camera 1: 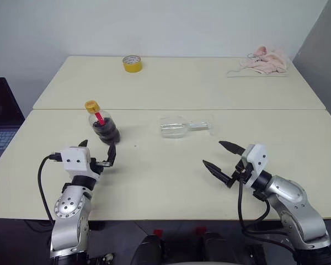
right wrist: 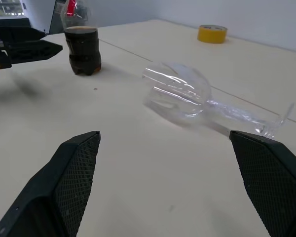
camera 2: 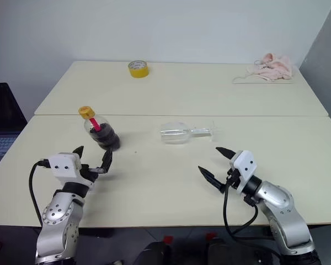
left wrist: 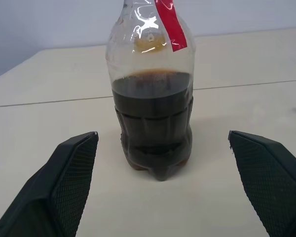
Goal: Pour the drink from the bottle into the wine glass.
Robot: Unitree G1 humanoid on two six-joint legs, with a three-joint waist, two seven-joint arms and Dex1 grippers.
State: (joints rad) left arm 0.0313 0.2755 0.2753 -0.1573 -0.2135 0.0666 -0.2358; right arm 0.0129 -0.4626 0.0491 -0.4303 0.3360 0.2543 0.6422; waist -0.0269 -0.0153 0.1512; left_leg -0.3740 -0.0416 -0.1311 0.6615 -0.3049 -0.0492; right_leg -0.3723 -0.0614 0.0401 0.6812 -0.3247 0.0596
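Observation:
The bottle [camera 1: 102,125] stands upright on the left of the near table, yellow cap on, red label strip at its neck. Dark drink [left wrist: 153,123] fills its lower body. My left gripper [camera 1: 97,153] is open just in front of the bottle, a finger on each side of it and clear of it. The wine glass [camera 1: 179,127] lies on its side at mid-table, bowl to the left, foot to the right. My right gripper [camera 1: 223,156] is open, nearer than the glass and to its right, pointing toward it with nothing between its fingers.
A yellow tape roll [camera 1: 132,64] sits on the far table. A pink cloth [camera 1: 265,62] lies at the far right. A seam [camera 1: 209,109] runs between the two tables. A laptop [camera 1: 0,127] is off the table's left edge.

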